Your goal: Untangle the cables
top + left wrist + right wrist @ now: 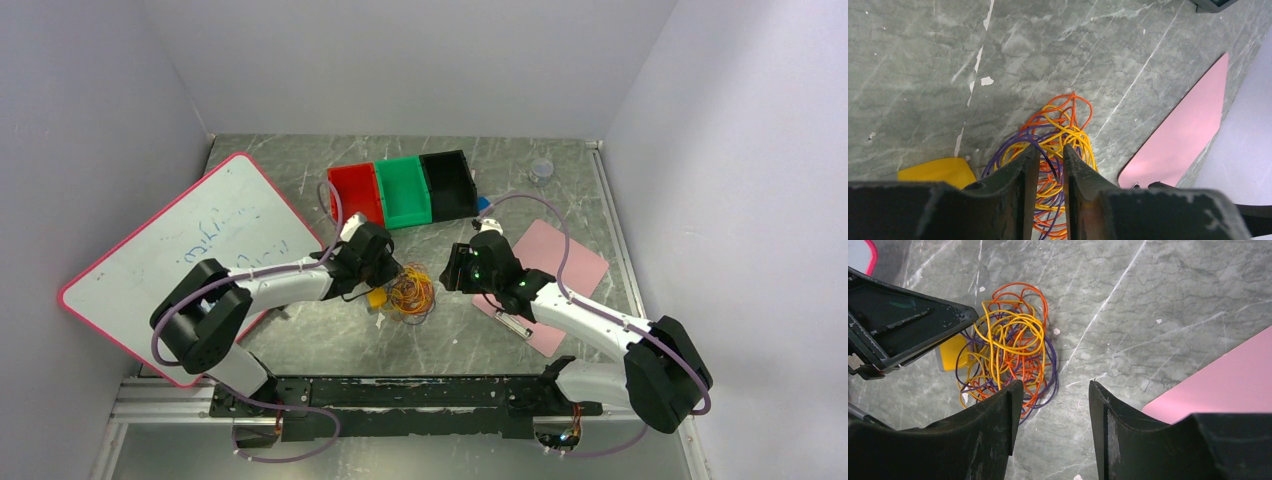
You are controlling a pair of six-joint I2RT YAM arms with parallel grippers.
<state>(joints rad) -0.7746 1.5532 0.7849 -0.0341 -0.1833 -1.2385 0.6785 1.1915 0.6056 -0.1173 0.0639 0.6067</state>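
Task thing: one clump of thin looped wire cables [412, 292] in orange, yellow & purple, all wound together.
Where: mid grey marbled stone-look counter [480, 345], btwn the two arms, in front of the bins. Appears to lie flat on the surface.
Left gripper [1050, 150]: right over its side of the clump. Jaws stand narrow w/ purple & yellow strands running thru the gap. Can't tell if they're clamped or only straddled.
Right gripper [1055, 385]: jaws released, wide apart, bare counter showing btwn them, holding nothing. Clump lies just beside one finger, on the side toward the left arm. Contact not clear.
Neighbours: flat yellow plastic-looking piece [950, 352] at the clump's edge on the left arm's side, some loops lying over it. Pink rectangular sheet [560, 265] off to the right, apart from the clump, partly under the right arm.
Background: row of red, green & black open plastic bins [405, 190] at the back. White board w/ pink frame [190, 250] at far left.
Done so far: nothing that shows. No strand lies apart & no colour is pulled free.
Left to do: basically all of it, i.e. loosen the loops, draw each cable out & lay them apart.
Step in hand (my read): left arm getting a hold on a few strands, right arm posed to take the opposite side.
Risk (my read): thin wires slip from the jaws, or the whole clump drags along instead of opening up.
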